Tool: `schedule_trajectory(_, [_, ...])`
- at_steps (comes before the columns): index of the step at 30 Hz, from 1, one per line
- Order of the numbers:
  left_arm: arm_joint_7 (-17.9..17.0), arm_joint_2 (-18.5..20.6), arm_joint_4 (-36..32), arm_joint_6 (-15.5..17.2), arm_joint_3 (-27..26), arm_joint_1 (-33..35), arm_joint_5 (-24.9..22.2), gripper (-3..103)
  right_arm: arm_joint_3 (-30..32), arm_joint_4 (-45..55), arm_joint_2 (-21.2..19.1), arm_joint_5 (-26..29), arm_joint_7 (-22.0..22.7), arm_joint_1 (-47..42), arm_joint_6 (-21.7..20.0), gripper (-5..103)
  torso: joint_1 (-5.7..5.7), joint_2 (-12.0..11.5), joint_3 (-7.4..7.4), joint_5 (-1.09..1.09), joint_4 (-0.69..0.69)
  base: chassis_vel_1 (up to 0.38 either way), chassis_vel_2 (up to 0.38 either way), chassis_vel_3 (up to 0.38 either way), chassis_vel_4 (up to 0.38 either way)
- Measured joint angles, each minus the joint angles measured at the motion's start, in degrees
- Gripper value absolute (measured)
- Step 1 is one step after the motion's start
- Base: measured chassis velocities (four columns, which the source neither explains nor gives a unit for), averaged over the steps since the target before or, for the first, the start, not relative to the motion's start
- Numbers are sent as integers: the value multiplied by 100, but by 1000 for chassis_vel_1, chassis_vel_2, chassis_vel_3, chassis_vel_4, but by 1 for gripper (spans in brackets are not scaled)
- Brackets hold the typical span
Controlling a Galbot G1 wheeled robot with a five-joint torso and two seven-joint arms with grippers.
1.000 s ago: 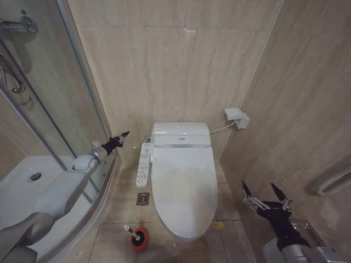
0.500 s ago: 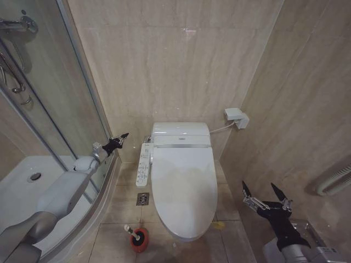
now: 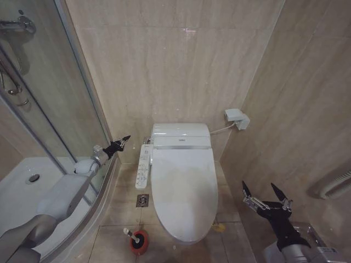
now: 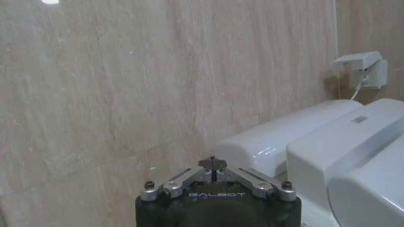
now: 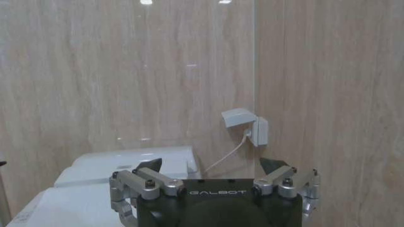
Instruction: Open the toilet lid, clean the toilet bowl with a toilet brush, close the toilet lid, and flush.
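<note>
Beige-tiled bathroom: toilet lid (image 3: 184,192) lies down over the bowl. Left claw (image 3: 122,142), pinched together, hovers beside the tank; right claw (image 3: 264,197), spread apart, waits alongside. Best hook the lid's front edge squarely.

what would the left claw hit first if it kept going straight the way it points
Probably the tiled back wall. The left claw, shut, points at the wall beside the bidet-seat unit, though depth is unclear.

Hidden and cut off

The toilet lid (image 3: 182,189) covers the toilet bowl's (image 3: 189,238) inside; the toilet brush (image 3: 130,234) head sits (bristles indistinct) in its holder.
</note>
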Motion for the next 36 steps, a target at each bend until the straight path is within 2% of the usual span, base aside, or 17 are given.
schedule_trajectory(9, [155, 14, 55, -25, 14, -56, -26, 0, 0, 0, 0, 0, 0, 0, 0, 100, 2, 0, 1, 0, 1, -63, 83, 79, -77])
schedule_trajectory(14, [353, 11, 138, -69, 28, -97, -71, 0, 0, 0, 0, 0, 0, 0, 0, 100, 2, 0, 1, 0, 1, -75, 57, 63, -68])
schedule_trajectory(23, [344, -33, 319, -129, 160, -197, -68, 0, 0, 0, 0, 0, 0, 0, 0, 100, 2, 0, 1, -1, 1, -54, 46, 54, -49])
schedule_trajectory(26, [766, -67, 481, -194, 252, -286, -179, 0, 0, 0, 0, 0, 0, 0, 0, 100, 2, 0, 0, 0, 1, 0, 0, 0, 0])
schedule_trajectory(27, [766, -67, 481, -194, 252, -286, -179, 0, 0, 0, 0, 0, 0, 0, 0, 100, 2, 0, 0, 0, 1, 0, 0, 0, 0])
schedule_trajectory(30, [1074, -116, 599, -243, 278, -334, -174, 0, 0, 0, 0, 0, 0, 0, 0, 100, 1, 0, 0, 0, 0, 0, 0, 0, 0])
schedule_trajectory(36, [1137, -167, 620, -269, 304, -327, -169, 0, 0, 0, 0, 0, 0, 0, 0, 100, 1, 0, 0, 0, 1, 0, 0, 0, 0])
